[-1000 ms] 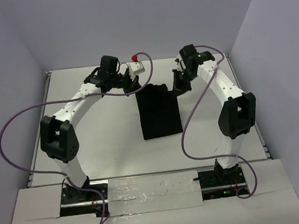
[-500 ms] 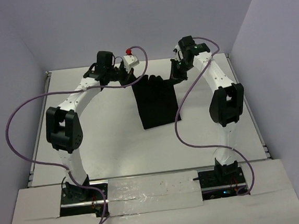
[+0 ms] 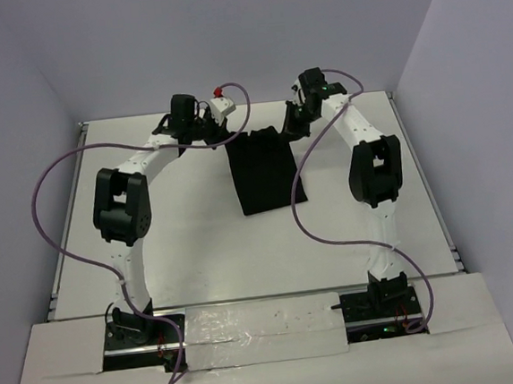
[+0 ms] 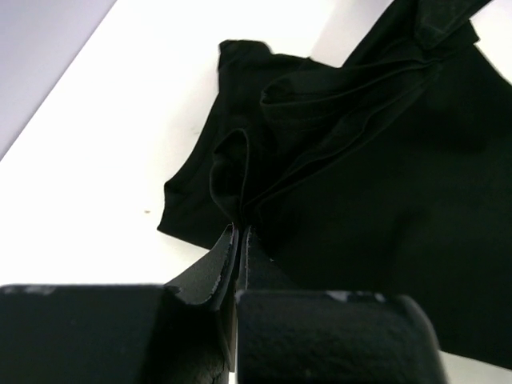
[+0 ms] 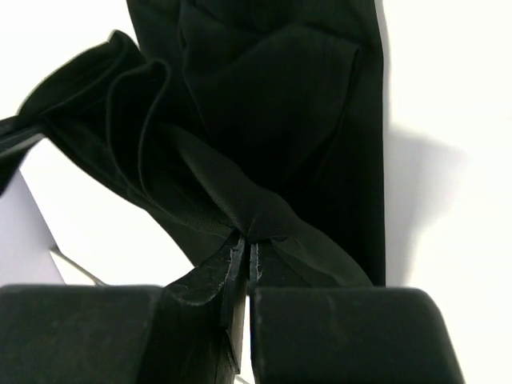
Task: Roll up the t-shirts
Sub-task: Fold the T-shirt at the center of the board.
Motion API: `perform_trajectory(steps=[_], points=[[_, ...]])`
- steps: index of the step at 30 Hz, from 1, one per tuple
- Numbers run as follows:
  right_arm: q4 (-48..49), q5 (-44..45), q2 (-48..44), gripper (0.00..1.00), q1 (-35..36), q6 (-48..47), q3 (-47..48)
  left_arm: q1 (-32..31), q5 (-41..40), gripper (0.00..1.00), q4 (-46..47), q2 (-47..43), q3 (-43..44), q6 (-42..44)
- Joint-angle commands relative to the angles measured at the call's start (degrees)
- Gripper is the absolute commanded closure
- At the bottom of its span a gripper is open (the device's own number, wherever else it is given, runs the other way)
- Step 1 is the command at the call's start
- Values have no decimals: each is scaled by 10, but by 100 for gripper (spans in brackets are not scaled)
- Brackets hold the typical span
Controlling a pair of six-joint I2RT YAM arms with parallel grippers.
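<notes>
1. Two pinch grips are in force. The left gripper (image 4: 238,232) has its jaws closed on a bunched fold of the plain black soft-fabric t-shirt (image 3: 264,178). The right gripper (image 5: 246,244) is likewise clamped on a gathered fold at the opposite far corner.
2. The t-shirt is a broad folded rectangle at the centre of the flat white table (image 3: 162,245). Its far edge is raised between the two grippers, and its near hem lies on the surface.
3. Judgement: the step in hand is drawing the t-shirt taut and straight before rolling. To do it well:
   - keep both grippers level and equally spaced, so tension stays even;
   - prevent the pleats seen in both wrist views from being trapped;
   - lower the far edge flat before the first turn.
4. Compared with one second ago, both arms reach further towards the back wall. The far edge of the t-shirt has travelled with them and the near hem has slid away from the bases. The garment remains held at both corners.
</notes>
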Motion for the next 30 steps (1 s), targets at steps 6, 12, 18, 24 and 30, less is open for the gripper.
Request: perform_trajectory(steps=[6, 12, 18, 24, 30], points=[[133, -11, 59, 87, -4, 64, 36, 7, -39, 91, 90, 51, 41, -19], [204, -27, 98, 75, -9, 121, 34, 7, -70, 93, 113, 88, 61, -32], [269, -26, 115, 52, -23, 170, 38, 9, -127, 89, 116, 109, 66, -45], [312, -1, 105, 50, -39, 204, 37, 14, -168, 86, 114, 121, 68, -60], [313, 5, 109, 50, -42, 209, 35, 16, -178, 45, 104, 130, 88, -79]])
